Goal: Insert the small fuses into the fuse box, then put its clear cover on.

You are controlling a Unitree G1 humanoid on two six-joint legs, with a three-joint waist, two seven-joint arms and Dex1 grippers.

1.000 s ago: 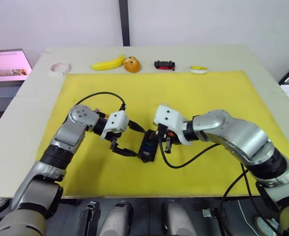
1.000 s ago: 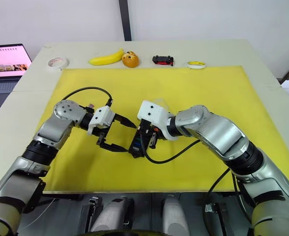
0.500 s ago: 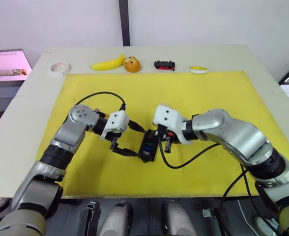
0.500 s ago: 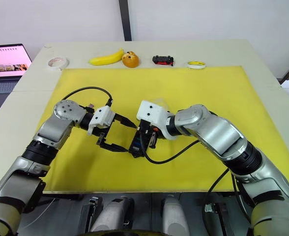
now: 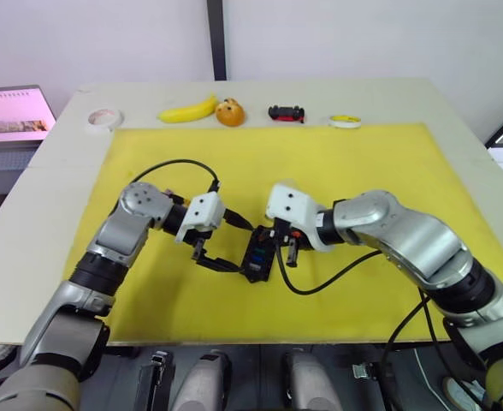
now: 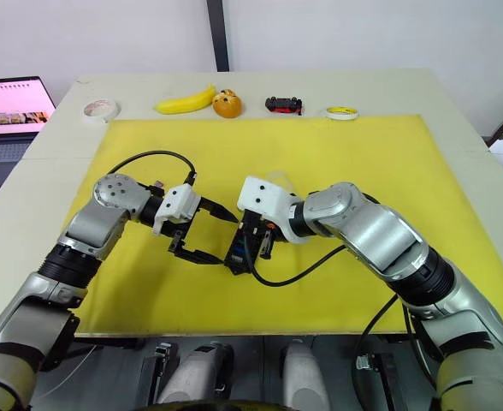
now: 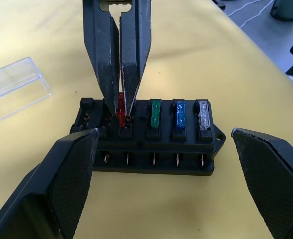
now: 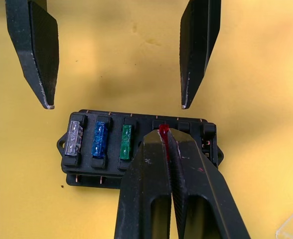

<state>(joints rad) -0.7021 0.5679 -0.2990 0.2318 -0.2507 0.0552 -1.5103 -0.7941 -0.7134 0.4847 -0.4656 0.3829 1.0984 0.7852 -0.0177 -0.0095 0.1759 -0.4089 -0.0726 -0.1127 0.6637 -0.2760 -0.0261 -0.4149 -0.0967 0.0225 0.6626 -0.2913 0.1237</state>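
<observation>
Three fuses already sit in the fuse box (image 7: 149,137), green (image 7: 156,113), blue (image 7: 179,114) and grey (image 7: 203,114), and my right pincer (image 8: 162,144) is clamped on the red fuse (image 7: 120,107) right at the next slot. I reckon I should push straight down and keep the blade upright, letting go only once it seats. My left pincer (image 5: 221,243) gapes wide beside the box, holding nothing. My left wrist view picks out the clear cover (image 7: 14,84) lying on the yellow surface (image 5: 363,171) just beyond the box.

Right claw (image 6: 257,242) over fuse box (image 6: 237,254); left claw (image 6: 210,235) beside.
</observation>
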